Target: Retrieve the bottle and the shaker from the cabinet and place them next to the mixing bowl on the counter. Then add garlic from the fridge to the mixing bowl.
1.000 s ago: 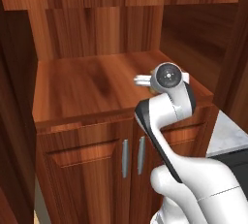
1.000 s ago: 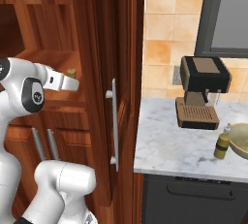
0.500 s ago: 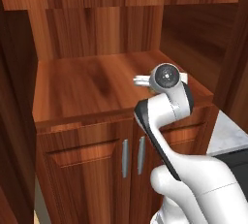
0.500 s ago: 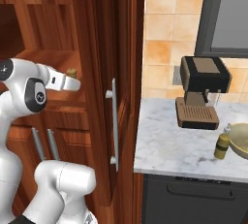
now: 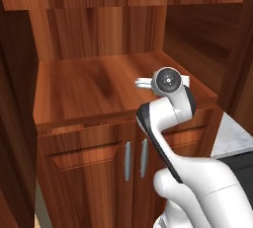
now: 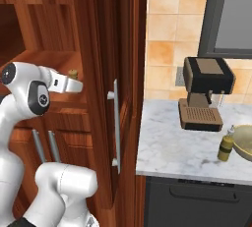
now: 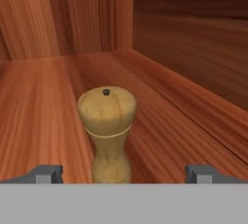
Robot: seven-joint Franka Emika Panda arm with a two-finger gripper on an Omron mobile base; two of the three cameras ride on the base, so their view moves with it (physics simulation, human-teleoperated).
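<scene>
shaker point(image 7: 106, 133): upright on the cabinet point(image 5: 99, 81) shelf, long axis vertical
bearing: 12 o'clock off the tool point(image 7: 124, 173), centred between the fingertips
tool: spread wide, nothing held

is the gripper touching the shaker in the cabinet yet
Apart. In the hand view the gripper is open, its fingertips standing wide to either side of the wooden shaker, with bare cabinet shelf visible between each tip and the shaker.
</scene>
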